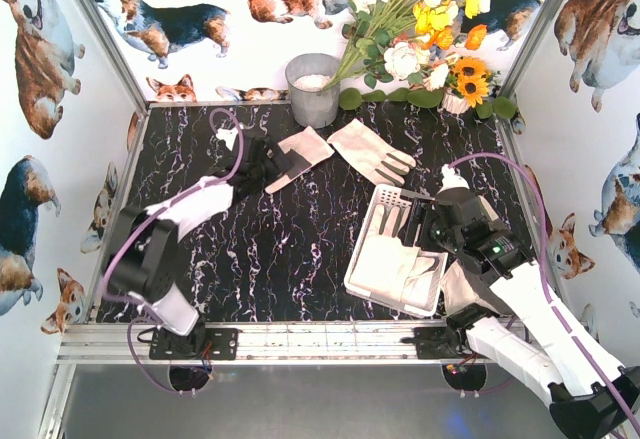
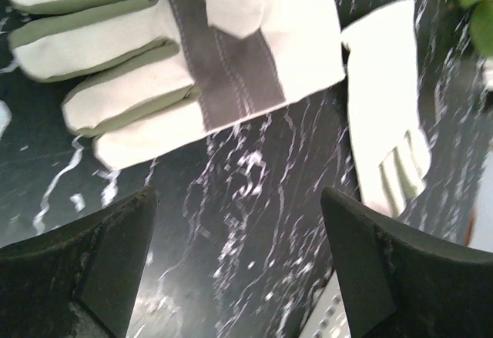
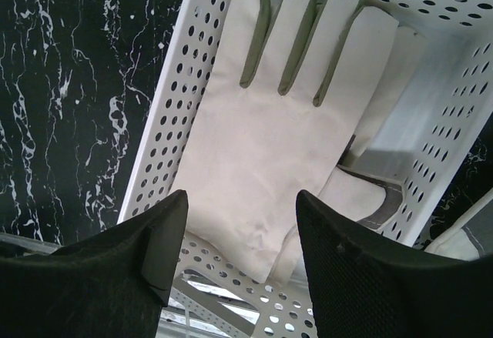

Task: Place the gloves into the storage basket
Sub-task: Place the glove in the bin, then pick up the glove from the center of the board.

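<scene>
Bright, even light — gloves (image 2: 216, 61) motion-blurred in left wrist view, right wrist sharp.

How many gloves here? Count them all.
At least 5: patched glove, plain glove on the table; top glove over lower glove in the basket; another right of the basket, under the right arm; more may be hidden.

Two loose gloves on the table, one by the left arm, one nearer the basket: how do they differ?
The patched glove shows a grey-brown strip across its palm; the plain glove shows only cream-white fabric there. The patched glove's fingers point toward the left pincer; the plain glove's fingers point toward the storage basket. Shared: both lie flat on the marble table, outside the basket.
</scene>
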### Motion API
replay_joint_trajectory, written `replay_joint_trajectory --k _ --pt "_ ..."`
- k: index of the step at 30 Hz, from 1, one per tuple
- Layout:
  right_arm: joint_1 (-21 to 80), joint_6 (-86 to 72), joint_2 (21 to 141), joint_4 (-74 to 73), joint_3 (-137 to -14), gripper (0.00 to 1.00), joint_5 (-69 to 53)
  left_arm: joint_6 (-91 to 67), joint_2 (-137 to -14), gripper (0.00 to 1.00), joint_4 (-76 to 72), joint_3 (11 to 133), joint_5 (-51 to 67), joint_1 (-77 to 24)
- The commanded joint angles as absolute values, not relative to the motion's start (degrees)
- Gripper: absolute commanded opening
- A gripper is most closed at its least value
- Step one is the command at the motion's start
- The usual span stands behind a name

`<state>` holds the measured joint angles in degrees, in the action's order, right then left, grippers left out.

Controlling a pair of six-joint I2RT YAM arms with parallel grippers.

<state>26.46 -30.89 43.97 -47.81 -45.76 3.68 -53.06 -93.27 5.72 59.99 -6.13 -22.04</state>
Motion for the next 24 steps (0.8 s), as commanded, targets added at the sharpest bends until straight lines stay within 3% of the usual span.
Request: replay_joint_trajectory --k 1,5,12,21,24 --pt "26.2 -28.7 43.0 -44.9 -47.3 0.60 2.7 -66.3 -99.4 0.80 -4.4 63.3 -10.6 -21.4" --pt "26.1 -27.0 43.1 -45.3 -48.2 0.61 4.0 -72.0 -104.9 0.77 -6.9 65.8 -14.4 -21.4" --pt "26.0 -26.9 43.0 -45.3 -47.7 0.61 4.1 -77.2 -114.4 0.60 -9.7 72.3 -17.2 -21.4" --pt "25.8 -27.8 43.5 -45.2 -46.1 0.61 4.1 -82.6 -120.7 0.50 -10.9 76.2 -23.7 -21.4" --pt "25.8 -27.8 43.6 -45.1 -45.9 0.61 4.1 -82.0 -122.6 0.39 -11.4 78.2 -23.8 -21.3"
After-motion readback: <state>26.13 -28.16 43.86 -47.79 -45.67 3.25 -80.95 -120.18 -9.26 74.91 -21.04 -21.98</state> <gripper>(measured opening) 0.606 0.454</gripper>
